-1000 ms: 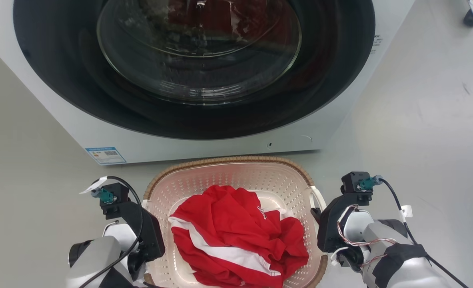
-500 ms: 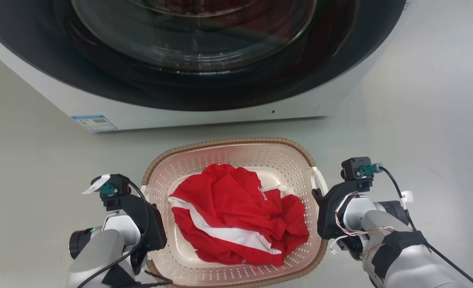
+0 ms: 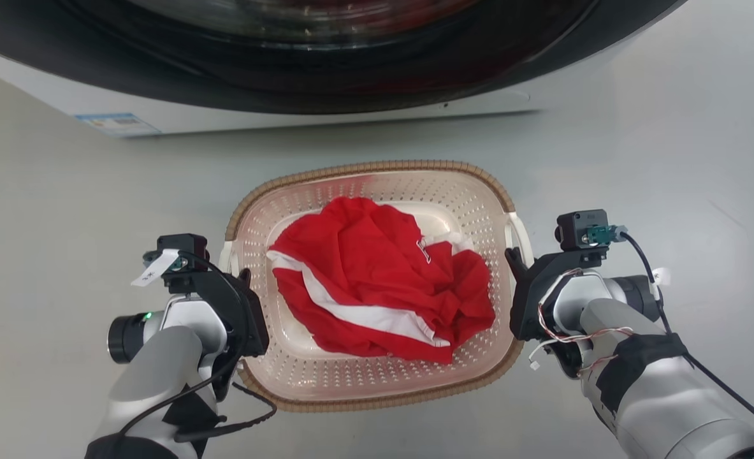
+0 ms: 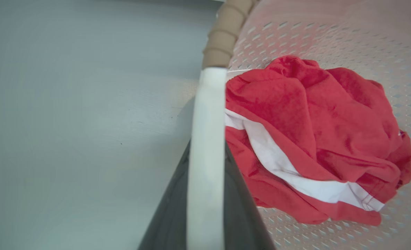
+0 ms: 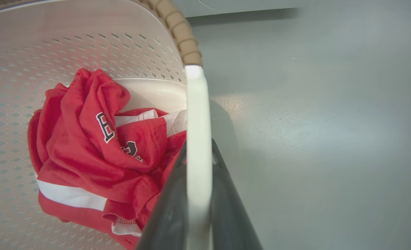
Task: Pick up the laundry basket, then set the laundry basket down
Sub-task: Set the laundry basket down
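Carry step, seemingly: laundry basket [image 3: 370, 167] on or just above floor [image 3: 45, 191] before washing machine [image 3: 351, 76], left claw [image 3: 239, 280] and right claw [image 3: 515, 261] each clenched on a side handle [image 4: 207, 121]. Next: level lowering, then release.

Cream, brown-rimmed laundry basket [image 3: 377, 185], seemingly aloft, level

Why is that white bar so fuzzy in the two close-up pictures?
Left wrist view: the left handle of the laundry basket sits very near the lens, so it blurs; right wrist view: the right handle likewise; head view: crisp, soft even light.
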### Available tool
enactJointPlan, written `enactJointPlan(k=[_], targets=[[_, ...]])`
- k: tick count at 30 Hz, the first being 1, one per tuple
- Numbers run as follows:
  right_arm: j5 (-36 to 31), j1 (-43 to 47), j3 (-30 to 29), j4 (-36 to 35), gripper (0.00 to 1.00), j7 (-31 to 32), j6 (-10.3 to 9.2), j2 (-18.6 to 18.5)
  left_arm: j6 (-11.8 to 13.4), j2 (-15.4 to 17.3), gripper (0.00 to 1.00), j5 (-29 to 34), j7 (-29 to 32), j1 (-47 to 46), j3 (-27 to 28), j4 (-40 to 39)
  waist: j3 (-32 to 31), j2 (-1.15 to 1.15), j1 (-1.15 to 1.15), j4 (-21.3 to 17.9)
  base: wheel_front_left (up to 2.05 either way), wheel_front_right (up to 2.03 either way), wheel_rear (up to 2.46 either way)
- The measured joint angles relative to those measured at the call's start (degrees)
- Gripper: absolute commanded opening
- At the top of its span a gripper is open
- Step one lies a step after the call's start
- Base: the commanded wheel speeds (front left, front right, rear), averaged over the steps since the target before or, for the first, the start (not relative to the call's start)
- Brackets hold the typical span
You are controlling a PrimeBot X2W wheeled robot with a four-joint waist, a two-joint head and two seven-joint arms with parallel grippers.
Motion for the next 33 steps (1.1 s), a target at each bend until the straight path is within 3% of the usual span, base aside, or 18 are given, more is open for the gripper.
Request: enactJointPlan(k=[18, 33], targets=[[-2.49, -4.49, 0.65, 1.03, 0.00, -5.80, -0.09, -0.66, 0.62, 0.40, 0.00, -1.65, -4.11, -3.42, -3.30, -2.15, 10.94, 0.00, -0.01, 0.49, 0.00, 0.00, 0.00], [-3.39, -5.61, 1.24, 2.49, 0.00, -10.28, -0.26, -0.69, 1.04, 0.37, 0.00, -2.07, -7.43, -4.63, -5.21, -1.99, 13.03, 0.00, -0.01, 1.00, 0.00, 0.00, 0.00]])
